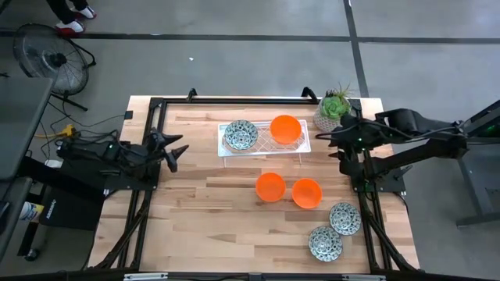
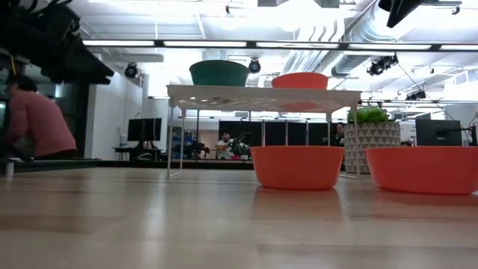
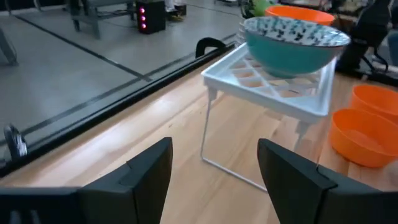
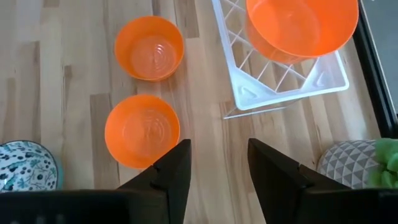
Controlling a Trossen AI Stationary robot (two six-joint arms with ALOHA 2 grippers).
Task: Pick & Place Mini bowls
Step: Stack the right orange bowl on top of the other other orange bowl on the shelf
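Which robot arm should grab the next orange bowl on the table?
Probably the right. The right gripper hangs open on the side where both orange bowls sit on the table. The left gripper waits open farther off, by the white rack.

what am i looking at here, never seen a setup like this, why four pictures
It is one moment seen by four cameras on a two-armed robot at a wooden table. One camera looks straight down, one sits at table height, and one rides on each wrist.

The left end effector waits at the table's left edge, the right end effector at the right edge by a potted plant. Both are open and hold nothing.

A white wire rack carries a mosaic bowl and an orange bowl. On the table lie two more orange bowls and two more mosaic bowls.
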